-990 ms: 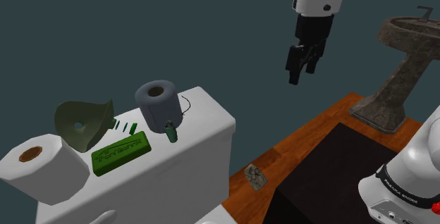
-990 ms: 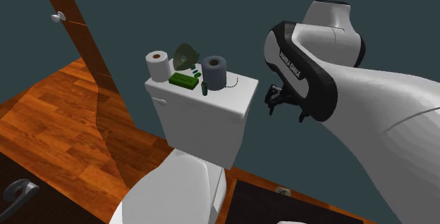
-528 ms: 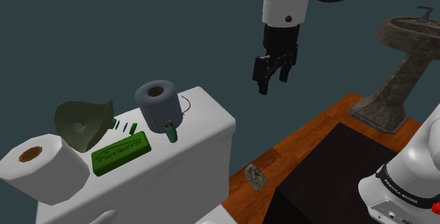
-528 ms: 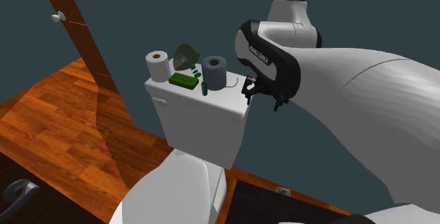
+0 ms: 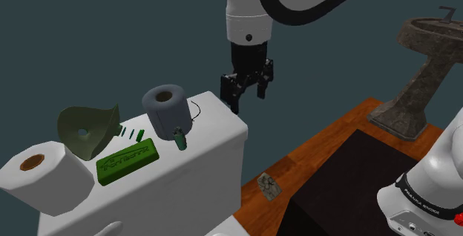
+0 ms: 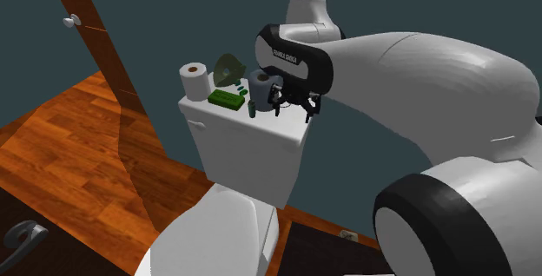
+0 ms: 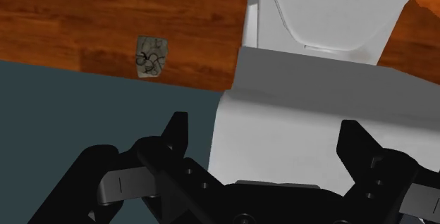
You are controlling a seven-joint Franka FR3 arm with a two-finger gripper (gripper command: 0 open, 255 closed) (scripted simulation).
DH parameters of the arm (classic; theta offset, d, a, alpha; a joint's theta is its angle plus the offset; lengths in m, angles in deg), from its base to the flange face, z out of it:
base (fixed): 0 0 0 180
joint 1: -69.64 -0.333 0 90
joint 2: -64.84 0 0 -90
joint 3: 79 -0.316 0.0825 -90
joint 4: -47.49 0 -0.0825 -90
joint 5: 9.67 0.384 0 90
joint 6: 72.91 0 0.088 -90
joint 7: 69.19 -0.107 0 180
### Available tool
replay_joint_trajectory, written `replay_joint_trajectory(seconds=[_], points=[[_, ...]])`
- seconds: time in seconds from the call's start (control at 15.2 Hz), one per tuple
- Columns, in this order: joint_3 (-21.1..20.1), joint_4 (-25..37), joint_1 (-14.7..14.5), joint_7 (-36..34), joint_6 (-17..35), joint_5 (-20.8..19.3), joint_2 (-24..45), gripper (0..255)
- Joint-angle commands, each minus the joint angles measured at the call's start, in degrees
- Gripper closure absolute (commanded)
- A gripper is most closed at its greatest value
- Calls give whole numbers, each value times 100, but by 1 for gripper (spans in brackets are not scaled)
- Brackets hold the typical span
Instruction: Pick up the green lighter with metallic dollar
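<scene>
The end effector [image 5: 246, 98], fingers spread and empty, hangs over the edge of a toilet's cistern lid [image 5: 219, 127]. There one small green lighter [image 5: 179, 138] stands upright just beside a grey paper roll [image 5: 165, 107]. Probably light, rigid, slick and easily toppled, it looks best pinched across its body. Alongside it are one white roll [image 5: 37, 175] and one green bar [image 5: 127, 160].

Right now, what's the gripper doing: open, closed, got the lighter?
Gripper: open, holding nothing. The green lighter stands on the toilet tank, apart from the fingers.
</scene>
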Motion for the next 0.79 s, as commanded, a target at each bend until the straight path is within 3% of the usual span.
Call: replay_joint_trajectory(seconds=[0.0, 0.33, 0.73], points=[[-179, 346, -71, -349, 70, -204, 412, 0], [-468, 1454, -396, -1191, 47, -917, 1604, 0], [-469, 3217, -1175, -2002, -347, -1829, 3155, 0]])
